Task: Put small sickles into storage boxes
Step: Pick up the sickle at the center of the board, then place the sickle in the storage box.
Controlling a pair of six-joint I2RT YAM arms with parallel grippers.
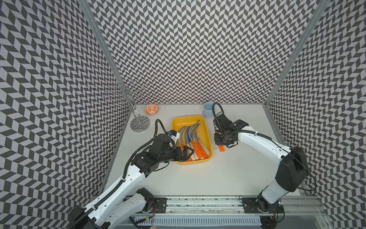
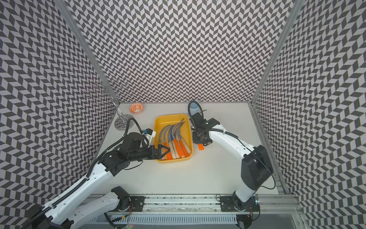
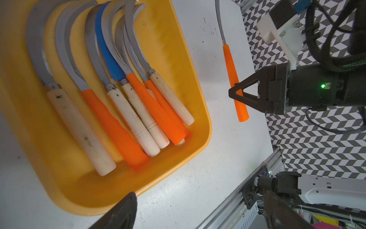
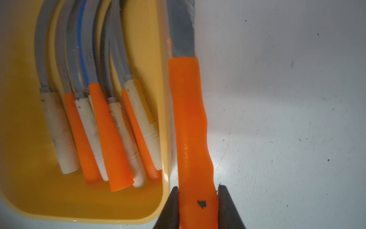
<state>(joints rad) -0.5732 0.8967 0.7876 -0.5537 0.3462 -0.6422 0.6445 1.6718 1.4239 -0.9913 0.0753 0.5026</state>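
At the far left, a wire rack [image 1: 139,121] and a small patterned bowl [image 1: 151,109] stood apart from the work. Next came the left claw [image 1: 189,155], its jaws spread wide and empty, over the near left corner of the yellow tray [image 1: 190,120]. Eight sickles [image 3: 122,119] lay in that tray side by side. Their handles pointed toward the robot, their blades curved toward the back wall, and one blade was blue.

Right of the tray, the right claw [image 4: 198,190] was pinched narrow on the orange handle of the loose sickle [image 4: 190,119], gripping it near the butt end. That sickle was outside the tray, just beside its right wall. Its long axis ran roughly parallel to that wall and to the sickles inside, with the blade pointing away toward the pale cup [image 1: 208,110]. The tray therefore lay to this claw's left. The coming move looked like a short sideways carry over the rim with little turning, and it fell to the right arm.

In both top views the right wrist covered nearly all of the loose sickle, so only the handle's butt showed. The wrist views cut off the blade tip. The sickle hung clear of the table [image 1: 198,178].
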